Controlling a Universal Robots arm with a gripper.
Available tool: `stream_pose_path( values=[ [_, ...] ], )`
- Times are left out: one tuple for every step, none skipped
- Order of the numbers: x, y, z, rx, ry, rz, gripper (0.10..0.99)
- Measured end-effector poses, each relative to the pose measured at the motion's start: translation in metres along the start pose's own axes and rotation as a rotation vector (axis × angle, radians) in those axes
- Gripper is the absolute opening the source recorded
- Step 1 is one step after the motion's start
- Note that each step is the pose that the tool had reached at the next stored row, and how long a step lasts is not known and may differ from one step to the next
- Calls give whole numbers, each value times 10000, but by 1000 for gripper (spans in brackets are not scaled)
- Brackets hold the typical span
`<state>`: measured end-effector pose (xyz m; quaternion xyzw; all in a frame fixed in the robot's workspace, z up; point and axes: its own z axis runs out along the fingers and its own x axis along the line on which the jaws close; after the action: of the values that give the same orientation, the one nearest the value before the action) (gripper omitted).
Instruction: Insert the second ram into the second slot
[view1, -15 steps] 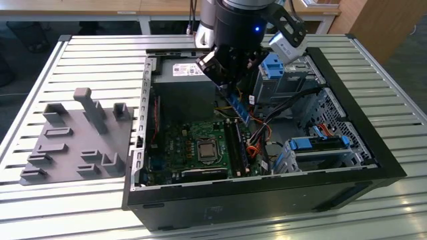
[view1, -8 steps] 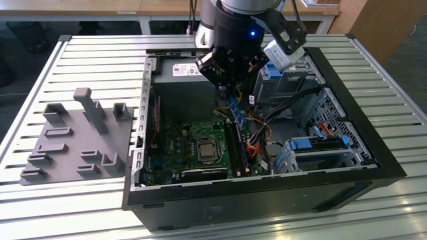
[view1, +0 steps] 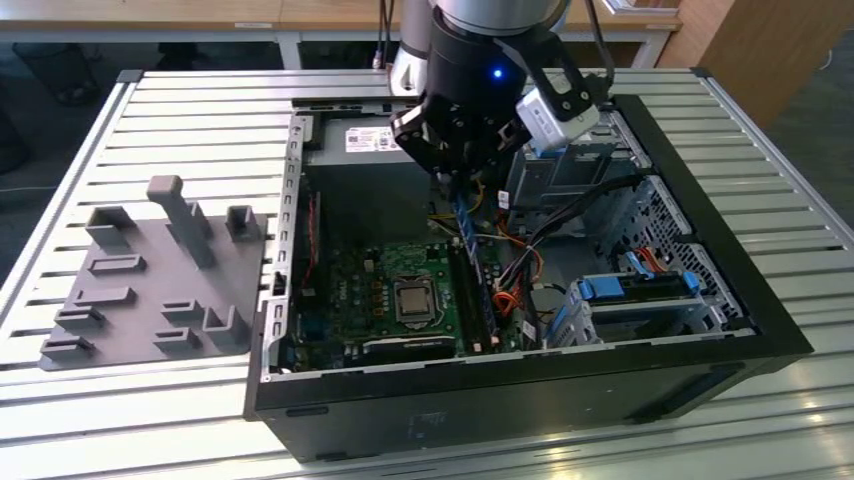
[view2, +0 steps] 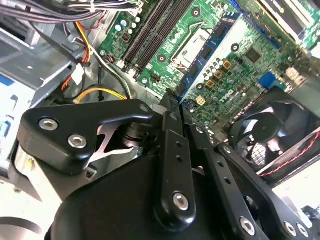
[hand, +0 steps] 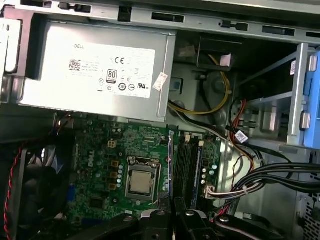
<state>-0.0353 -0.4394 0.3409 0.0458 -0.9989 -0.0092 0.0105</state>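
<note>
From my remote station, the slatted bench (view1: 200, 110) carries the open computer case (view1: 534, 410), with a grey holder tray (view1: 134, 300) at its nine o'clock in the exterior view. The green motherboard (view1: 360, 290) lies inside. Above it hangs the gripper (view1: 458, 172), fingers pinched narrow on the second ram (view1: 467, 230), which slants toward six o'clock over the memory slots (view1: 478, 300). I cannot tell whether it touches them.

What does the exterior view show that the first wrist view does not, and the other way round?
The exterior view adds the grey fixture beside the computer case on the slatted table. The first wrist view adds the fan beside the motherboard. Both share the power supply, the processor socket and the second ram held in the gripper.
</note>
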Motion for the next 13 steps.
stream_pose_path(
  values=[
    [0,0,5,-2,-2,107,137],
    [0,0,11,-4,-4,210,137],
    [-1,0,17,-5,-6,315,137],
    [-1,0,22,-7,-8,420,137],
    [-1,-1,28,-9,-10,520,137],
    [-2,-1,34,-12,-12,630,137],
    [-4,-1,40,-14,-14,717,137],
    [-13,-2,45,-13,-15,757,137],
    [-27,-3,52,-14,-15,766,137],
    [-34,-4,60,-16,-15,767,137],
    [-41,-5,71,-16,-15,767,137],
    [-48,-6,84,-16,-15,767,137],
    [-55,-7,98,-16,-15,771,137]
  ],
)
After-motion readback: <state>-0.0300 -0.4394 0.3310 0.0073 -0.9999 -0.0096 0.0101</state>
